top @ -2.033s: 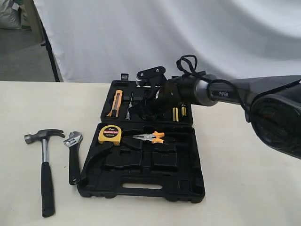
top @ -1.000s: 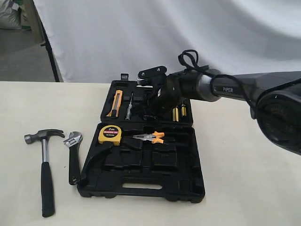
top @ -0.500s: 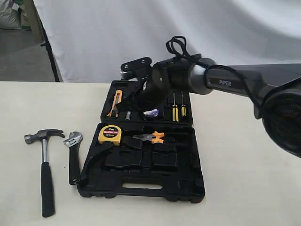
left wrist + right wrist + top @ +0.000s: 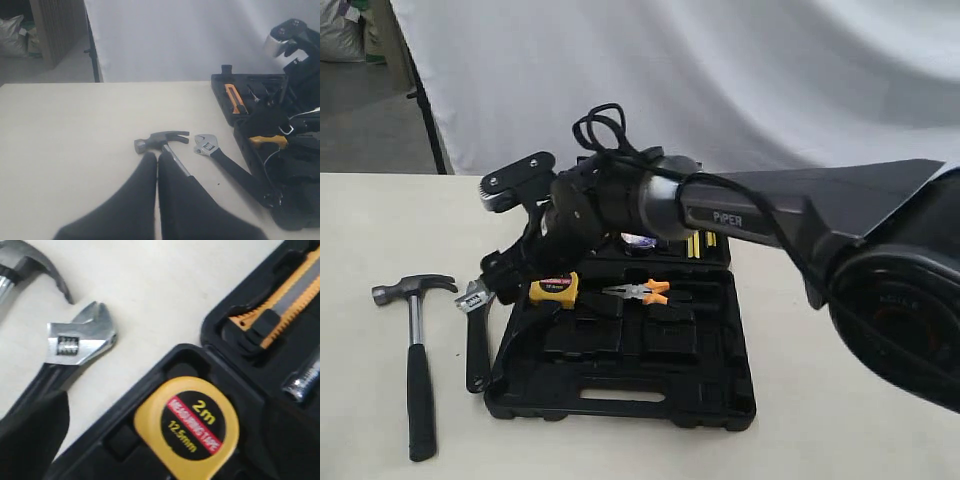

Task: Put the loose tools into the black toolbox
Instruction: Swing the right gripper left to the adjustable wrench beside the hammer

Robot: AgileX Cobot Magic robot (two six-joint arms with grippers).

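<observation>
Exterior view (the only one with the full layout): the toolbox is laid open on the table. The hammer and wrench are set side by side on the table just left of it, outside the case. The right arm is stretched across the case, and the right gripper is held at the wrench head. Its fingers are lost as a dark clump against the black plastic, but they are wide apart. A sliver of the tape roll is seen in the far half of the case, mostly covered by the arm. The tape measure and pliers are seated in the near half.

Left wrist view: the left gripper is shown with fingers pressed together, nothing between them. Most of the hammer handle is hidden behind them. The wrench is seen whole, the case is cut off at the frame edge, and an orange knife is seen in its far half.

Right wrist view (close, blurred): the wrench head, the hammer claw, the tape measure, the orange knife and one case corner are caught. A silver bit is seen near the knife. A dark blur lies over the wrench handle, and finger or handle cannot be told.
</observation>
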